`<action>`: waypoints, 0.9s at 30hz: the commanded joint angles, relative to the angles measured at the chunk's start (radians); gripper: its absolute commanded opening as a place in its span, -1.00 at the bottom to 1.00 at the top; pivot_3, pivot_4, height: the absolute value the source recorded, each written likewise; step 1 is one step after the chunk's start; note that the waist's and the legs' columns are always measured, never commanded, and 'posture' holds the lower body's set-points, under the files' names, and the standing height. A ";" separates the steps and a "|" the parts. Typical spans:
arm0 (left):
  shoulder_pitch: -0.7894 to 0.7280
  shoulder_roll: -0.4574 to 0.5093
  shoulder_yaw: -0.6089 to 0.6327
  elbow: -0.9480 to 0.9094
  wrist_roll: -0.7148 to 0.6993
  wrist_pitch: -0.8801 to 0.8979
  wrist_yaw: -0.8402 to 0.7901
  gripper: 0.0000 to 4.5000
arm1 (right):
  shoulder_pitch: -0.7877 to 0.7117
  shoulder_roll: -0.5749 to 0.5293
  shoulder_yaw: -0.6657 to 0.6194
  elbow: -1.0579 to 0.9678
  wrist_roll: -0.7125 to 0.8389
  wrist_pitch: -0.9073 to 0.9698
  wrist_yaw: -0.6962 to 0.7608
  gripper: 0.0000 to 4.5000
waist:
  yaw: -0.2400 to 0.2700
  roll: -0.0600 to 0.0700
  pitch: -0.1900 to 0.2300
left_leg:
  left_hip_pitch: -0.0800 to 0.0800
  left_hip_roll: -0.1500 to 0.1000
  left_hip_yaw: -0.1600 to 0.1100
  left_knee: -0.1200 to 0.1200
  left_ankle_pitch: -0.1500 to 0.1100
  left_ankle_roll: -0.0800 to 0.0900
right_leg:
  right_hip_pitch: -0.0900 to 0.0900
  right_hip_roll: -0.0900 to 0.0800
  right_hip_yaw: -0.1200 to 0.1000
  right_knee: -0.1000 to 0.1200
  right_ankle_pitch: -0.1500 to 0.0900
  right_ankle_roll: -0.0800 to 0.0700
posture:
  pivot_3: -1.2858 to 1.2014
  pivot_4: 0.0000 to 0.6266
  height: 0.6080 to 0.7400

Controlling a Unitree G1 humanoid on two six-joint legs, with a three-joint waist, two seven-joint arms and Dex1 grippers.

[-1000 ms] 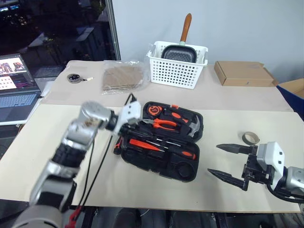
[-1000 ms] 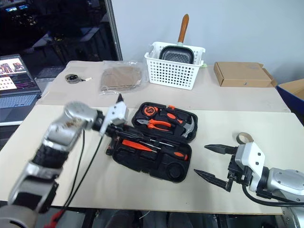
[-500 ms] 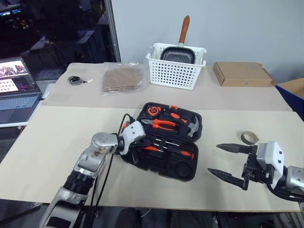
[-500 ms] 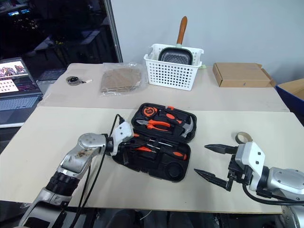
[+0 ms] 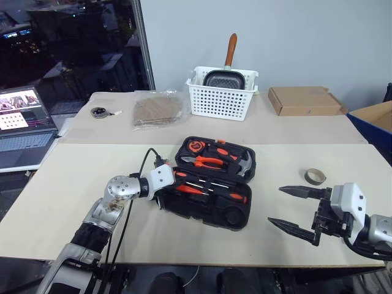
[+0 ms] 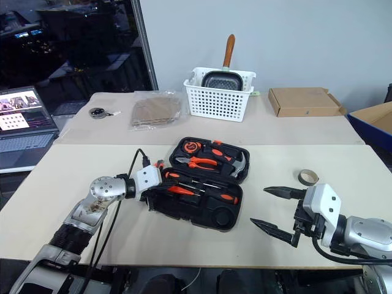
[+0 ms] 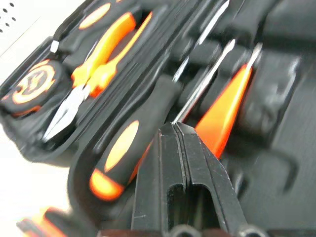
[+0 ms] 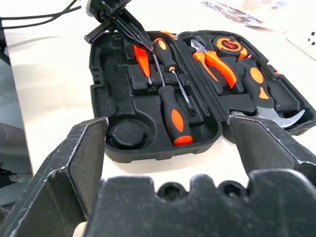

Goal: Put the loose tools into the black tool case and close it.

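You see the black tool case (image 5: 211,184) lying open near the middle of the tabletop (image 5: 73,177), its hinge running obliquely. The half nearer the far edge holds a round tape measure (image 5: 197,146), orange-handled pliers (image 5: 205,161) and a hammer (image 5: 242,164). The half nearer the front edge holds a long black-and-orange screwdriver (image 8: 173,111), a shorter black-and-orange screwdriver (image 8: 165,52) and an orange-bladed tool (image 8: 141,59) seated in the moulded recesses.

Your left pincer (image 5: 164,187) rests at the case's left end, its fingers pressed together, tips down among the tools; whether it pinches anything you cannot tell. In the left wrist view the closed fingertips (image 7: 173,136) sit against a screwdriver shaft.

Your right pincer (image 5: 288,208) hovers over the front right part of the tabletop, well apart from the case, fingers spread wide and empty.

Toward the right edge lies a tape roll (image 5: 315,176). Along the far edge stand a white basket (image 5: 222,98) holding a pan (image 5: 223,76), a cardboard box (image 5: 303,100) and a plastic bag (image 5: 156,109).
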 commanded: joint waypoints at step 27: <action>0.052 0.051 0.169 -0.342 -0.413 0.690 -0.211 -0.99 | -0.058 0.002 0.051 -0.032 0.035 0.002 -0.017 1.00 | -0.005 -0.001 -0.008 | -0.005 -0.002 0.000 -0.015 0.002 0.006 | -0.006 -0.002 -0.001 -0.016 -0.004 0.004 | 0.03 -0.52 1.00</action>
